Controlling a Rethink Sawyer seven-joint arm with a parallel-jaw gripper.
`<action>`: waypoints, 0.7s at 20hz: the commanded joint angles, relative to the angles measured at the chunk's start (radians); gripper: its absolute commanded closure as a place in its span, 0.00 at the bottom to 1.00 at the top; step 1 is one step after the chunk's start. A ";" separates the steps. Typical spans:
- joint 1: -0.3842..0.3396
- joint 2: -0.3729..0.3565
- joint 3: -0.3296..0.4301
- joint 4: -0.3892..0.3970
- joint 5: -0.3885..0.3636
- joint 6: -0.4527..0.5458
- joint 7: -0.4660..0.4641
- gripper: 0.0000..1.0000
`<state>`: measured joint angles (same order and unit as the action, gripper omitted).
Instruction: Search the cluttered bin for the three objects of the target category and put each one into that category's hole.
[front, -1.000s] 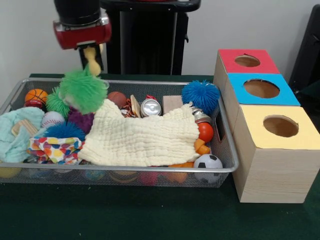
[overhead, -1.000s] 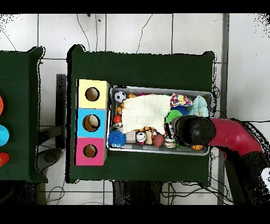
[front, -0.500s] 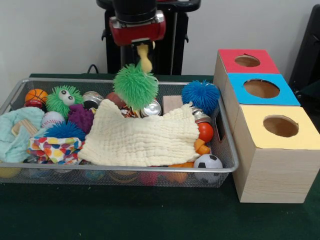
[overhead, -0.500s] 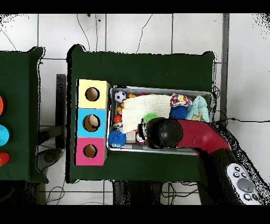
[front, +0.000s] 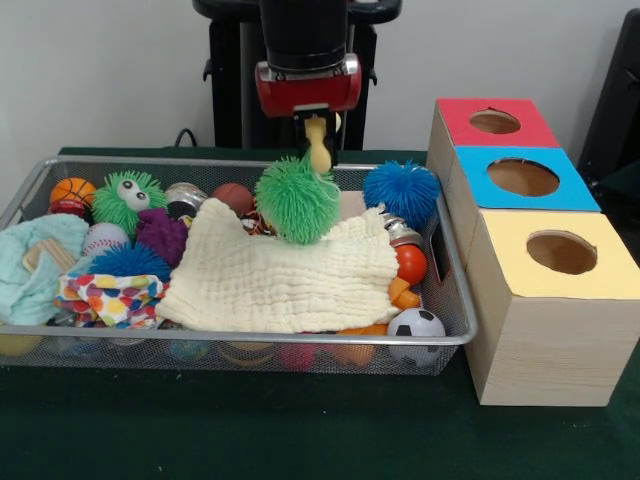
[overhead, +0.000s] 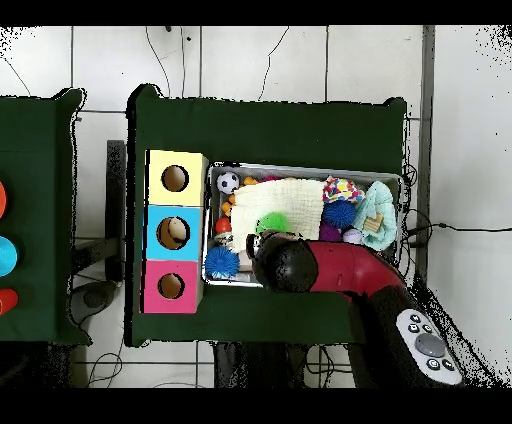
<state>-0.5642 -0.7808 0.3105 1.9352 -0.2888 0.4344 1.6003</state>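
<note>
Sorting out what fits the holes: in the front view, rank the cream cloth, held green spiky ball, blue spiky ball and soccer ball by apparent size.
1. Cream cloth.
2. Green spiky ball and blue spiky ball: they look alike, no ranking.
3. Soccer ball, though it is nearest the camera.

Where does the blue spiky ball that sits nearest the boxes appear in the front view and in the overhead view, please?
Front view: the blue spiky ball sits at the bin's far right corner, beside the blue-topped box.
Overhead view: the same ball is at the bin's lower left corner, left of the arm.
Shared landmark: the blue-topped box, the middle of the three.
</note>
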 joint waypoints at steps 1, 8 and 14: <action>0.032 0.077 -0.097 0.076 0.024 -0.111 0.255 1.00; 0.121 0.124 -0.152 0.113 0.087 -0.117 0.307 1.00; 0.123 0.170 -0.132 0.073 0.122 -0.270 0.298 1.00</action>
<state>-0.4480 -0.6713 0.1878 2.0137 -0.2375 0.3045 1.6203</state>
